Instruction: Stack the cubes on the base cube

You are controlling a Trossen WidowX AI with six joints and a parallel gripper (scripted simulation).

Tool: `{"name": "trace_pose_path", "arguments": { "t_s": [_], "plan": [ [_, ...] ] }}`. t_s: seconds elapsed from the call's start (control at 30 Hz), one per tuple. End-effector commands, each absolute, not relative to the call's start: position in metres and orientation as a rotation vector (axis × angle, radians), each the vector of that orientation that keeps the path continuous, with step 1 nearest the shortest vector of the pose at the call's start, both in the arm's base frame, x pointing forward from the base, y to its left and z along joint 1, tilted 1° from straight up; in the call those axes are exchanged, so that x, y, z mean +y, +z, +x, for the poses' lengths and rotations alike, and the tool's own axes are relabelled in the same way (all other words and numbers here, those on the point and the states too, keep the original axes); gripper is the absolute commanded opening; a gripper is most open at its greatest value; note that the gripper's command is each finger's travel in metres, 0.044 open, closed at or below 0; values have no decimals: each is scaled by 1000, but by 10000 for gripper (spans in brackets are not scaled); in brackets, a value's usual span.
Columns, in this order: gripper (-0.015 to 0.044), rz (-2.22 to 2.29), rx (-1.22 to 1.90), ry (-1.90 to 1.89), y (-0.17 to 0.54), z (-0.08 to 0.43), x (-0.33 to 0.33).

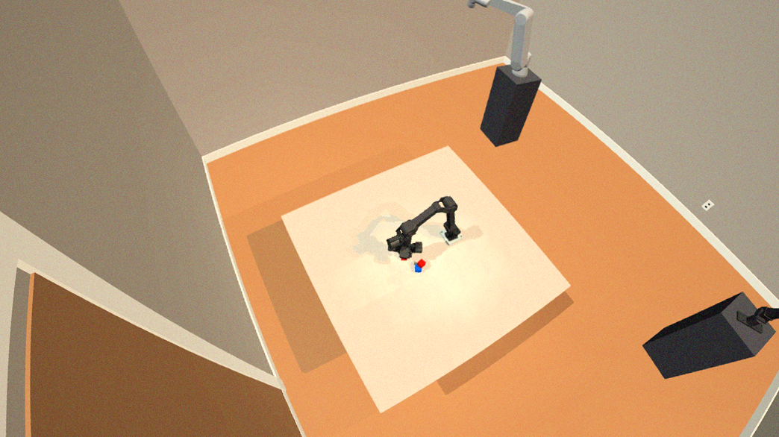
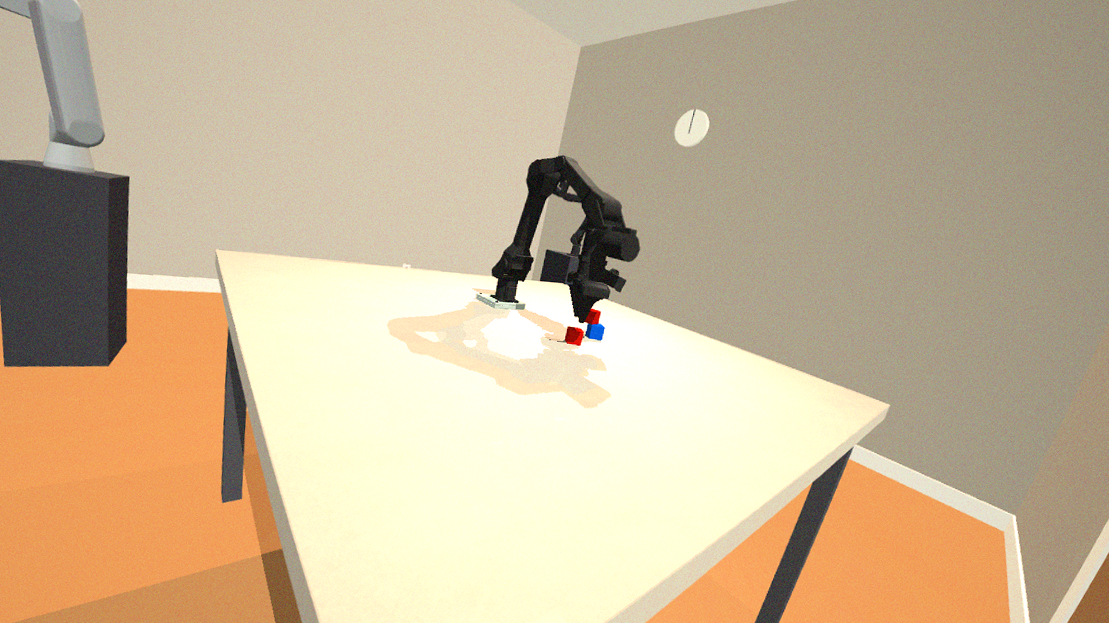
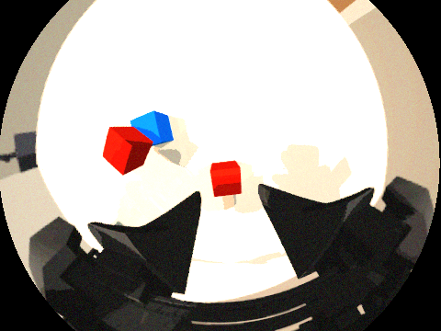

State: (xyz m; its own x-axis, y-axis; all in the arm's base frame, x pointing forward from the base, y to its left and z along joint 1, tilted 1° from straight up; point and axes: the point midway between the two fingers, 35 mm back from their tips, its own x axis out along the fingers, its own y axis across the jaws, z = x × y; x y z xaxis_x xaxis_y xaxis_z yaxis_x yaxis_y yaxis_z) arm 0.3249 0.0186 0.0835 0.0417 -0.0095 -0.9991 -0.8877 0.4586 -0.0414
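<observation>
The blue base cube (image 1: 417,267) (image 2: 595,332) (image 3: 153,128) stands on the table. One red cube (image 1: 421,262) (image 2: 594,315) (image 3: 123,148) rests on top of it, over one corner. The other red cube (image 1: 403,258) (image 2: 573,336) (image 3: 226,178) lies on the table beside the base cube, apart from it; the arm partly covers it in the top view. My gripper (image 3: 230,189) (image 2: 580,318) is open and empty, pointing down. In the wrist view the loose red cube shows just beyond the gap between the fingertips, not gripped.
The robot's arm stands on a light base plate (image 1: 451,237) (image 2: 500,301) on the pale table (image 1: 400,377) (image 2: 471,482). The red cube on the blue one stands up near the gripper's side. Two other arms stand on dark pedestals (image 1: 509,106) (image 1: 698,338) off the table.
</observation>
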Motion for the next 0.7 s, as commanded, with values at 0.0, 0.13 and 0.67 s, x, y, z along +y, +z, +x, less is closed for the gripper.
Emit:
{"name": "trace_pose_path", "arguments": {
  "t_s": [0.0, 0.13, 0.67],
  "plan": [
    [265, -878, 1372, 828, 76, 324, 18],
    [265, -878, 1372, 828, 70, 324, 18],
    [265, -878, 1373, 828, 44, 325, 17]
  ]
}}
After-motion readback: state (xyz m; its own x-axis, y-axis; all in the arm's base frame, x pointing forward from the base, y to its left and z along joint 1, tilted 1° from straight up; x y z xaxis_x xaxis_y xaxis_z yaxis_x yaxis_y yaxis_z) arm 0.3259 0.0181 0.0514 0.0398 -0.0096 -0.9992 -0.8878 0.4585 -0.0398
